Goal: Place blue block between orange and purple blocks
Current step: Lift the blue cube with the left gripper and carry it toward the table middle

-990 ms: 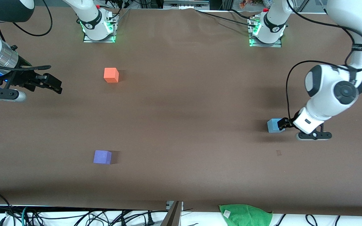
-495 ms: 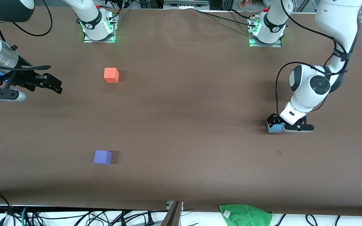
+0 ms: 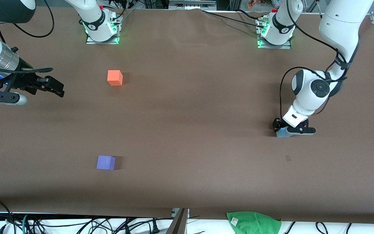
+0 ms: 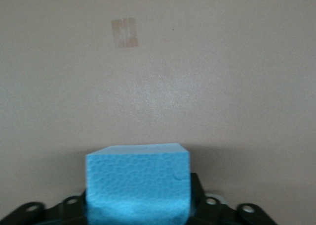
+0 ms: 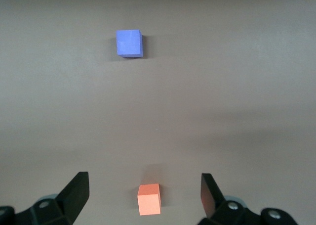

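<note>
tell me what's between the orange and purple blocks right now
Nothing: the front view shows only bare table between the orange block and the purple block; the right wrist view shows the same.

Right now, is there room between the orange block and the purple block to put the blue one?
Yes. The brown table lies bare between the orange block and the purple block. The only crowded spot is around the blue block, where the left gripper sits. The right gripper waits, jaws open.
</note>
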Controlling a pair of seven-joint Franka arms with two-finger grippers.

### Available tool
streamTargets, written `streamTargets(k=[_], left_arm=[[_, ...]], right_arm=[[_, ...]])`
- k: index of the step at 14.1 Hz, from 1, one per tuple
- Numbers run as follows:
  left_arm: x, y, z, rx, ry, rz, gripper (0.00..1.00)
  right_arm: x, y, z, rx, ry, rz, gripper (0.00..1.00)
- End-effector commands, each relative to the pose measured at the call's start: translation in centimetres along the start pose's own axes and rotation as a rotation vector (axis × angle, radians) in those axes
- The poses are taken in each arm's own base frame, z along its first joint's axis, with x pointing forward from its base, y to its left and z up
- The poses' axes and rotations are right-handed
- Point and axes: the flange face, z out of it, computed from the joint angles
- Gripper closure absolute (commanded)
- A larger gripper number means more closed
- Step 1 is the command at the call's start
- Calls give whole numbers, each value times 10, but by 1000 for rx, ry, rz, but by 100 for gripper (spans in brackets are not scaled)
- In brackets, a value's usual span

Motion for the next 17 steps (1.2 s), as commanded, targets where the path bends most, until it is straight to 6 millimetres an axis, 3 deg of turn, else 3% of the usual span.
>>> streamTargets(k=[1, 6, 10, 12, 14, 17], left_arm=[[18, -2, -27, 8, 55, 19, 95], [68, 12, -99, 35, -63, 35, 95], [88, 83, -148, 4, -201, 77, 94], [84, 141, -163, -22, -229, 78, 91], [65, 210, -168, -59, -234, 87, 91], [37, 324, -147, -87, -256, 74, 92]], right_arm=[[0, 0, -2, -10, -2, -10, 0], [0, 0, -2, -10, -2, -10, 0], [0, 0, -2, -11, -2, -10, 0], [0, 0, -2, -10, -2, -10, 0], [0, 0, -2, -10, -2, -10, 0], [1, 0, -3, -9, 7, -9, 0]])
